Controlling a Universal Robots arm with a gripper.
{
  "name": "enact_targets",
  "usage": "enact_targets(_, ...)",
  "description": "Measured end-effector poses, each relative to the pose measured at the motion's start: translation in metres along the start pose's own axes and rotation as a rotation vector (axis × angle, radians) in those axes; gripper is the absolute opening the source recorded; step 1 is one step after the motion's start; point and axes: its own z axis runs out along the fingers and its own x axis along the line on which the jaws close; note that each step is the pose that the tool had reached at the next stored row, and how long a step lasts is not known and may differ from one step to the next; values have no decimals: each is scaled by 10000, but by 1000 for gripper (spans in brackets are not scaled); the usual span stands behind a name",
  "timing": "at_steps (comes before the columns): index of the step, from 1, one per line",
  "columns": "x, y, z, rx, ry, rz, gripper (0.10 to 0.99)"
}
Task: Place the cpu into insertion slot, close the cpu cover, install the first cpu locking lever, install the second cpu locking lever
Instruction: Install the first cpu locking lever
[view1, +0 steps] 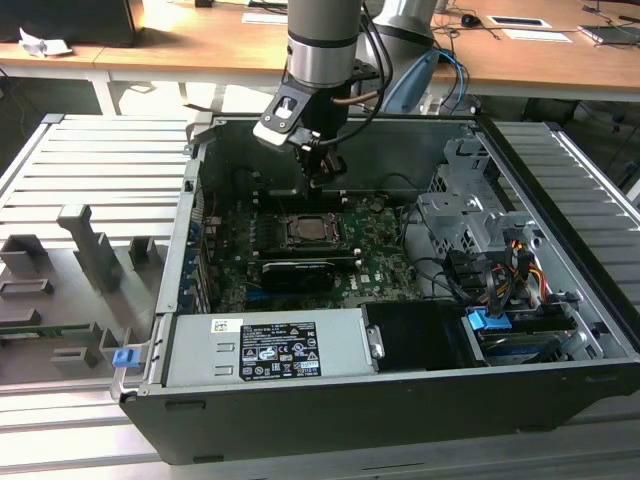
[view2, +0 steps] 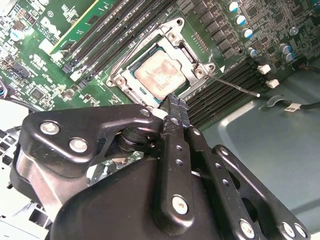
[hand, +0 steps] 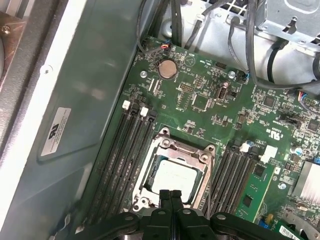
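A black two-fingered claw (view2: 173, 102) on a grey robot arm reaches down into an open dark computer case (view1: 300, 420) that lies on its side. The claw's fingers are pressed together with nothing between them.

The likely risk: the narrow closed tip hangs right at the edge of the socket, so a small slip sideways could drag it across the chip's face or the green circuit board (hand: 200, 100). It could also knock the long black memory slots (hand: 127, 150) that run along both sides. A thin silver wire lever (view2: 235, 85) juts out from one corner of the socket over those slots. It looks unlatched, and a push that lands off its centre would probably slide off it.

The small flat square cpu with a pale silvery-tan metal face (view2: 159, 74) lies flat inside the square, silver-rimmed insertion slot (view2: 172, 31). The thin silver-grey metal cpu cover (hand: 185, 150) appears to lie down around it, framing the chip in its window. In both wrist views the claw tip sits just beside the socket's near edge; whether it touches the frame cannot be told
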Motion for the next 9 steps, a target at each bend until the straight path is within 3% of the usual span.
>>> enact_targets(9, 15, 6, 0, 33, -84, -217, 106)
